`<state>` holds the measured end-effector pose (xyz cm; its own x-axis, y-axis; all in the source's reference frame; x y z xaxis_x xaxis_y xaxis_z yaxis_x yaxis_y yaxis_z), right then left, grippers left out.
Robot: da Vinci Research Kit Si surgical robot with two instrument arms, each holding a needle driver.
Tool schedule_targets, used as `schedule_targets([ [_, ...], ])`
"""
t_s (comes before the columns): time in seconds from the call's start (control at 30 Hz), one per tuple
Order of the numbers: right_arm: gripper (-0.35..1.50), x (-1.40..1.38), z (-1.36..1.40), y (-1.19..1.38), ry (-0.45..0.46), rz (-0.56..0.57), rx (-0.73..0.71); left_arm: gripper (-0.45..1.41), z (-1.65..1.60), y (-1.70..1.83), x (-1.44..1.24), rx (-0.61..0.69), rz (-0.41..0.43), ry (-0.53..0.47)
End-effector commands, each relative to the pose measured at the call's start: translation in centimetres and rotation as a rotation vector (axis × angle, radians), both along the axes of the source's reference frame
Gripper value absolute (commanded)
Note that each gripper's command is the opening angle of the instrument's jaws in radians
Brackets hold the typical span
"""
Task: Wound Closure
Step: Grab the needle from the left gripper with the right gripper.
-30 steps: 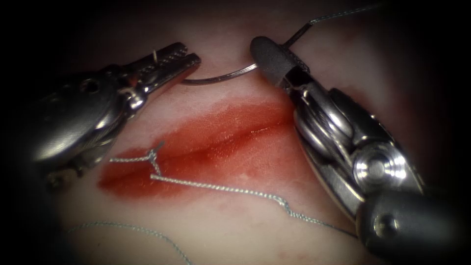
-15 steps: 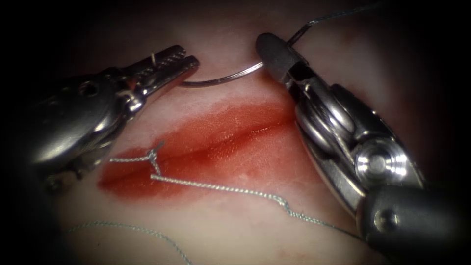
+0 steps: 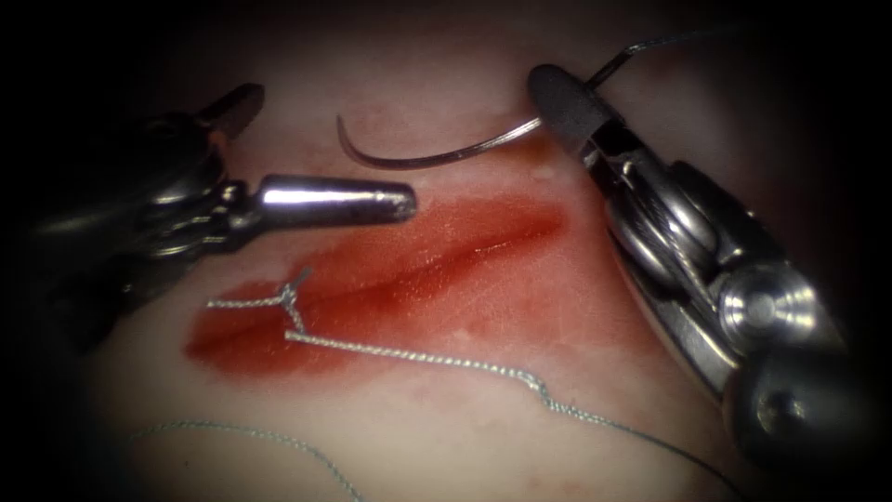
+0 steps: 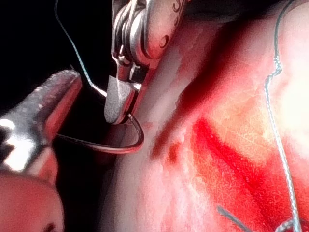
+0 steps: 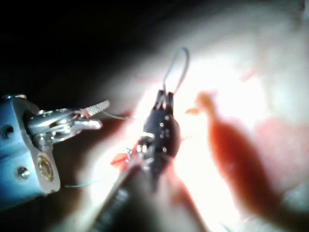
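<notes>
The right tool (image 3: 567, 100) comes in from four o'clock, and its jaws are clenched on the needle (image 3: 423, 156) near the thread end of its curve. The needle hangs free above the tissue (image 3: 446, 409) and is not stuck in it. It curves away toward nine o'clock, and its sharp tip points up near eleven o'clock, with bare pale tissue all around it.

The left tool (image 3: 307, 153) comes in from nine o'clock. Its jaws are spread wide apart and hold nothing. One jaw points up toward the dark edge, and the other lies flat, with its tip close to the upper rim of the cut (image 3: 390, 279). There is open room between this tool and the needle.

The cut is a long red strip running from eight o'clock up to two o'clock. A small knot (image 3: 290, 299) sits at its left end. The thread (image 3: 483, 368) runs from the knot across the tissue below the cut, toward five o'clock.
</notes>
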<state>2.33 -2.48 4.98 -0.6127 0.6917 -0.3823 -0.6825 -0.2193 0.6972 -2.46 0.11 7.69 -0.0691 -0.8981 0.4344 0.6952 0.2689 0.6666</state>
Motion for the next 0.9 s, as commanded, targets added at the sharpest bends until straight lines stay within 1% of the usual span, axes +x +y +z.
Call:
schedule_targets([
  [0.03, -0.35, -0.03, -0.05, 0.11, -0.015, 0.009, -0.020, 0.99, -0.05, 0.14, 0.00, -0.002, 0.002, -0.007],
  [0.1, -0.35, -0.15, -0.06, 0.14, -0.044, -0.013, -0.054, 1.04, -0.08, 0.20, 0.07, 0.015, 0.008, -0.020],
  [0.17, -0.35, -0.33, -0.06, 0.19, -0.102, -0.087, -0.139, 1.04, -0.07, 0.26, 0.13, 0.018, 0.021, -0.029],
  [0.23, -0.35, -0.53, -0.05, 0.24, -0.122, -0.160, -0.239, 1.04, -0.03, 0.29, 0.18, 0.021, 0.030, -0.038],
  [0.27, -0.35, -0.61, -0.04, 0.26, -0.136, -0.196, -0.281, 1.01, 0.02, 0.31, 0.21, 0.014, 0.045, -0.042],
  [0.3, -0.35, -0.76, -0.03, 0.31, -0.214, -0.311, -0.396, 0.98, 0.10, 0.31, 0.24, -0.021, 0.091, -0.044],
  [0.37, -0.35, -0.85, -0.03, 0.34, -0.252, -0.397, -0.503, 0.84, 0.20, 0.30, 0.27, -0.086, 0.167, -0.043],
  [0.4, -0.35, -0.90, -0.03, 0.38, -0.258, -0.455, -0.612, 0.73, 0.27, 0.29, 0.28, -0.131, 0.234, -0.055],
  [0.43, -0.35, -0.91, -0.03, 0.39, -0.239, -0.467, -0.647, 0.66, 0.32, 0.29, 0.28, -0.134, 0.272, -0.078],
  [0.47, -0.35, -0.90, -0.04, 0.39, -0.240, -0.494, -0.700, 0.61, 0.34, 0.29, 0.28, -0.131, 0.305, -0.103],
  [0.5, -0.35, -0.90, -0.03, 0.40, -0.225, -0.532, -0.778, 0.56, 0.36, 0.28, 0.28, -0.125, 0.347, -0.131],
  [0.53, -0.35, -0.87, -0.03, 0.42, -0.213, -0.584, -0.883, 0.52, 0.40, 0.28, 0.27, -0.125, 0.427, -0.186],
  [0.63, -0.35, -0.80, -0.03, 0.43, -0.222, -0.642, -0.978, 0.63, 0.43, 0.25, 0.23, -0.145, 0.477, -0.200],
  [0.73, -0.35, -0.72, -0.03, 0.45, -0.183, -0.738, -1.147, 0.78, 0.43, 0.22, 0.19, -0.156, 0.523, -0.220],
  [0.8, -0.35, -0.65, -0.05, 0.47, -0.185, -0.770, -1.290, 0.74, 0.44, 0.19, 0.16, -0.159, 0.546, -0.232],
  [0.83, -0.35, -0.58, -0.07, 0.47, -0.210, -0.805, -1.380, 0.73, 0.46, 0.16, 0.14, -0.163, 0.575, -0.246],
  [0.87, -0.35, -0.53, -0.10, 0.47, -0.225, -0.823, -1.426, 0.73, 0.47, 0.14, 0.12, -0.188, 0.596, -0.246],
  [0.9, -0.35, -0.49, -0.13, 0.46, -0.222, -0.832, -1.445, 0.71, 0.48, 0.13, 0.11, -0.227, 0.625, -0.246],
])
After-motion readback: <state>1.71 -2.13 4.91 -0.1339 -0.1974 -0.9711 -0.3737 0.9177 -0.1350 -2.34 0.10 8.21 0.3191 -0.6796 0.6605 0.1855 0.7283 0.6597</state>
